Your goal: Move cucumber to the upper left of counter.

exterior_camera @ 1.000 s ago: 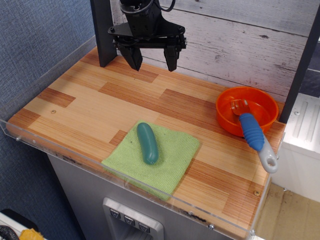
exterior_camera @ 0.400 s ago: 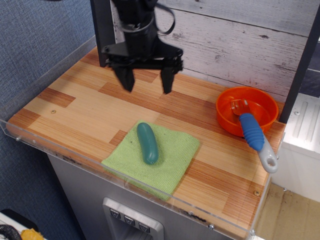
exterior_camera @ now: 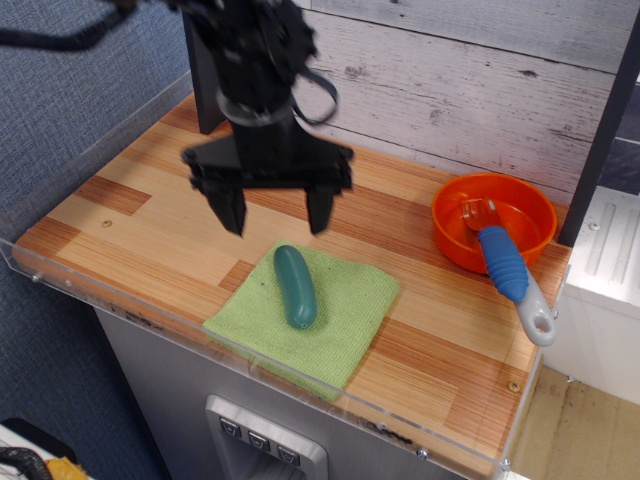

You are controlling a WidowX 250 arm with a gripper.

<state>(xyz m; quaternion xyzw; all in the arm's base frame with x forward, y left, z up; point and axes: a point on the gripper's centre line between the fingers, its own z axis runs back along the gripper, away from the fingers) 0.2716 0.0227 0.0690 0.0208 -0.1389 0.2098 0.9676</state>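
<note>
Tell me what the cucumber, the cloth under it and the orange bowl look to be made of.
Cucumber: probably smooth plastic or rubber; its even teal skin carries a soft sheen.
Cloth: looks like woven or microfibre fabric; matte, finely textured, with soft, slightly uneven edges.
Orange bowl: likely moulded plastic; uniform colour, glossy rim.
</note>
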